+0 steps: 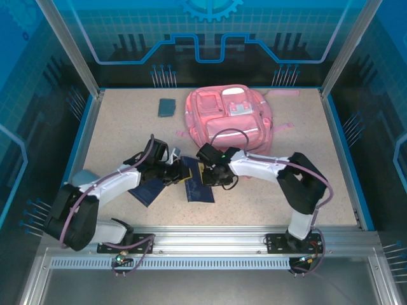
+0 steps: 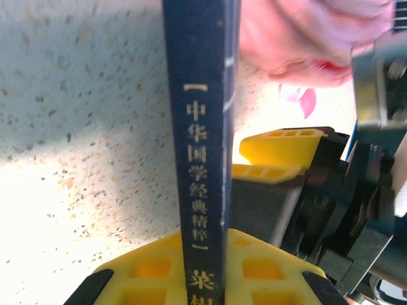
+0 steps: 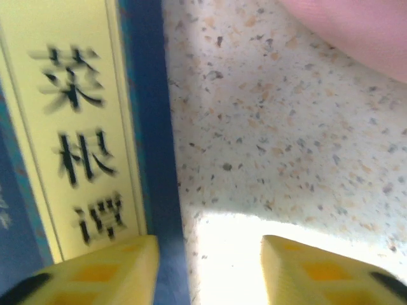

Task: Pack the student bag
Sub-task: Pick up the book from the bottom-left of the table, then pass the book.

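Student bag [image 1: 229, 117] (pink) beyond navy book [image 2: 202, 159]

speckled beige tabletop [image 1: 114, 127], aluminium rail [image 1: 210, 236] along near edge. small grey-teal flat pouch [image 1: 167, 107] lying near far edge. two dark blue books near centre, apart: left flat book [image 1: 145, 190], right book held in left gripper, spine toward left wrist camera, gold chinese characters down it. pale yellow title panel [image 3: 76, 127] on blue cover, black characters blurred; which book, cannot tell. blue printed back wall [image 1: 210, 32].
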Available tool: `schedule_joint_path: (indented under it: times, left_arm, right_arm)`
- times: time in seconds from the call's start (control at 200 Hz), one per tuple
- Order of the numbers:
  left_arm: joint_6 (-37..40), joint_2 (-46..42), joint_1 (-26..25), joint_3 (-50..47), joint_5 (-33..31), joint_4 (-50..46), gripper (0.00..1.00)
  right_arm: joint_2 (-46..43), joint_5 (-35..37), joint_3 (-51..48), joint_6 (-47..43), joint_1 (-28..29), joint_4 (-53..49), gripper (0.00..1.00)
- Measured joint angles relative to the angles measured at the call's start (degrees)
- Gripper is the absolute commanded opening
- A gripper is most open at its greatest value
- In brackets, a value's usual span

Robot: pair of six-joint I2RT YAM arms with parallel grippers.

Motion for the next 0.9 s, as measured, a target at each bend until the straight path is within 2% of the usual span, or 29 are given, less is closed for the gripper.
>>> schedule_joint_path:
  times: [0.11, 0.215, 0.38, 0.515, 0.695, 0.9]
  left_arm:
    - [0.8, -4.3, 1.6, 3.0, -1.9, -1.8, 0.07]
    - [0.8, -7.8, 2.9, 6.5, -4.1, -2.0, 0.07]
    - [-1.6, -10.2, 5.0, 10.3, -6.2, 1.6, 0.07]
    - [-7.2, -10.0, 6.4, 10.6, -7.6, 7.7, 0.07]
    - [-15.1, -8.1, 6.5, 11.3, -8.7, 15.5, 0.08]
    - [-22.3, -6.1, 6.5, 12.5, -9.0, 23.7, 0.07]
  right_arm:
    - [-9.0, -0.4, -4.3, -0.2, -1.5, 4.7, 0.78]
    - [-16.2, -3.8, -6.8, 0.7, -6.1, 11.3, 0.85]
    - [-23.1, -14.3, -16.0, 6.3, -15.4, 31.8, 0.94]
    - [-23.1, -22.2, -20.5, 13.3, -19.5, 44.5, 0.96]
    - [-21.2, -29.1, -20.8, 23.8, -20.6, 60.5, 0.97]
    - [-13.1, -32.7, -20.8, 36.6, -20.6, 77.4, 0.88]
